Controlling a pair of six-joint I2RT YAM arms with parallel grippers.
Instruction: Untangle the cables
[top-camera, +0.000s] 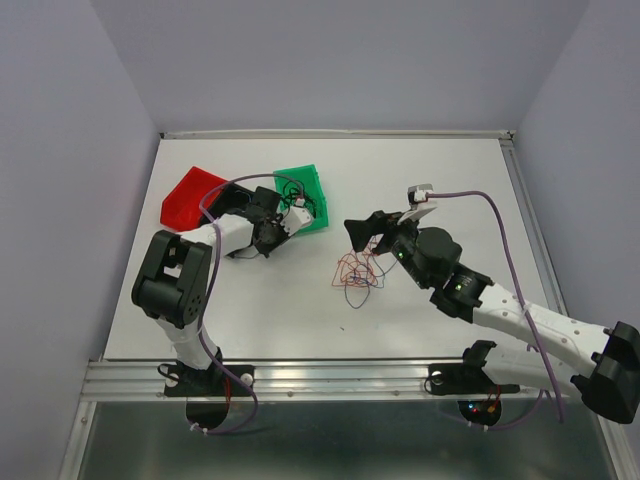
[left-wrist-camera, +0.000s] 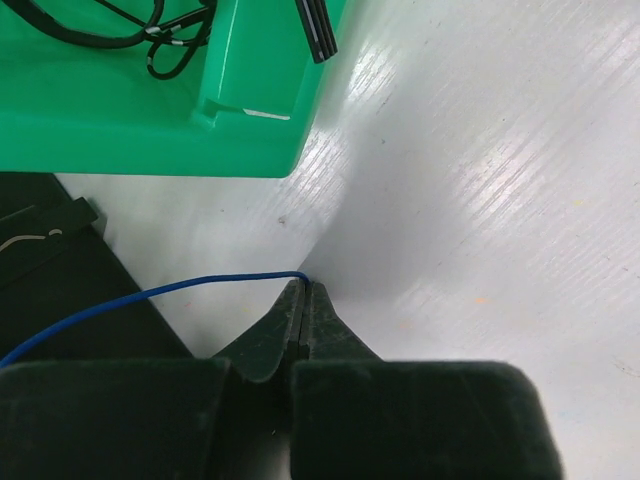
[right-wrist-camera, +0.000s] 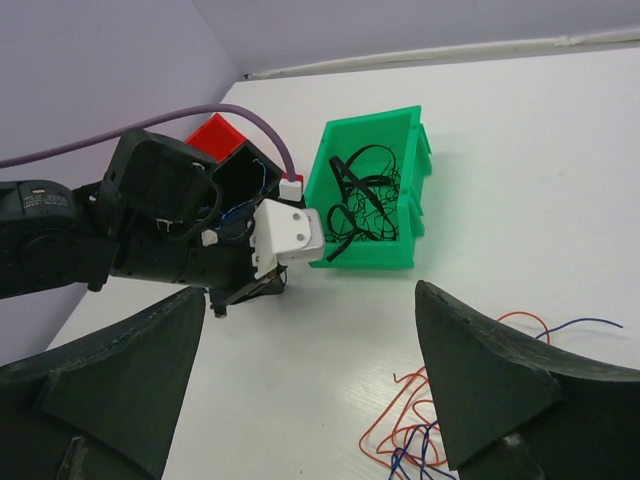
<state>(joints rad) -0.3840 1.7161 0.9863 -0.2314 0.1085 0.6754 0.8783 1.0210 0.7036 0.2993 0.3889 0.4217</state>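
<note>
My left fingers (left-wrist-camera: 288, 335) clamp the blue cable (left-wrist-camera: 200, 283) tight — it trails off leftward; right fingers (right-wrist-camera: 500, 380) gape empty, nearest the tangle (top-camera: 358, 270).

A green bin (top-camera: 310, 180) near a red bin (top-camera: 190, 200) on a white table (top-camera: 450, 170).

In the left wrist view the green bin (left-wrist-camera: 120, 110) is cut off by the top and left edges, and so are the black wires (left-wrist-camera: 150, 40) in it; the blue wire (left-wrist-camera: 150, 292) runs off the left edge, its far end unseen; the left gripper (left-wrist-camera: 305, 292) blurs toward the bottom edge. From the right wrist, the left arm (right-wrist-camera: 150, 220) hides most of the red bin (right-wrist-camera: 215, 135); the red and blue tangle (right-wrist-camera: 405, 440) runs off the bottom edge, partly behind the right gripper (right-wrist-camera: 310, 295); from above, its strands are too fine to separate.
</note>
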